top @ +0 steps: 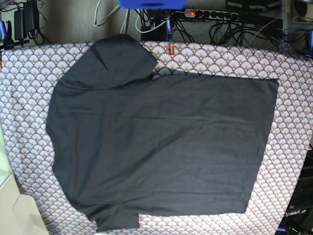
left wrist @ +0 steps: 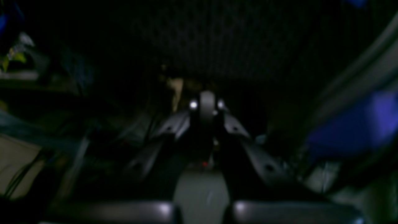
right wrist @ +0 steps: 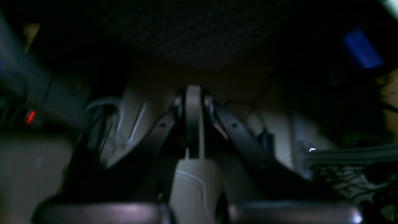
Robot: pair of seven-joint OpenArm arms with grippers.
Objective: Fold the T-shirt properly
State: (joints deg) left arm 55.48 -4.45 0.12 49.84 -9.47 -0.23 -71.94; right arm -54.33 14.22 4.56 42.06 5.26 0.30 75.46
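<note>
The dark charcoal T-shirt (top: 161, 142) lies spread flat on the scallop-patterned tablecloth (top: 293, 147), with its neck to the left and its hem to the right. One sleeve (top: 122, 58) points to the far edge, the other (top: 115, 220) to the near edge. Neither arm shows in the base view. The left wrist view is dark and blurred; there my left gripper (left wrist: 206, 102) has its fingers pressed together with nothing between them. My right gripper (right wrist: 193, 96) is likewise shut and empty, in dim surroundings away from the shirt.
Behind the table's far edge run a power strip (top: 210, 13) and tangled cables. A blue part (top: 151, 4) hangs over the top middle. A black box (top: 301, 215) sits at the near right corner.
</note>
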